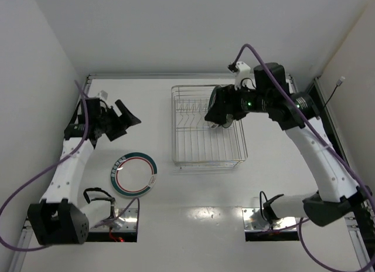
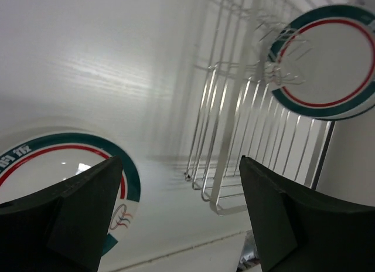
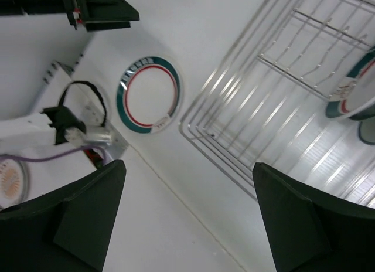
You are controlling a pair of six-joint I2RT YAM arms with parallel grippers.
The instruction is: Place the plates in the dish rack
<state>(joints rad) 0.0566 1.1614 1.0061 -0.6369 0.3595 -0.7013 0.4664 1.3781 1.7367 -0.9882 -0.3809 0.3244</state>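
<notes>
Plates (image 2: 331,55) in dish rack (image 2: 218,184), partly seen overhead

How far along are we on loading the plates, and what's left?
Done: two ringed plates stand among the tines of the dish rack. In hand: nothing; left gripper and right gripper are both open and empty, the right over the rack. Left: a matching plate lies flat on the table, left of the rack.

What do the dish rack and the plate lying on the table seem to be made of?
Dish rack: thin metal wire, silvery and shiny, judging by the bright glints along its rods; possibly chromed or coated steel. Plate: white with teal and red rim rings, smooth and glossy; probably glazed ceramic, though melamine would look alike.
</notes>
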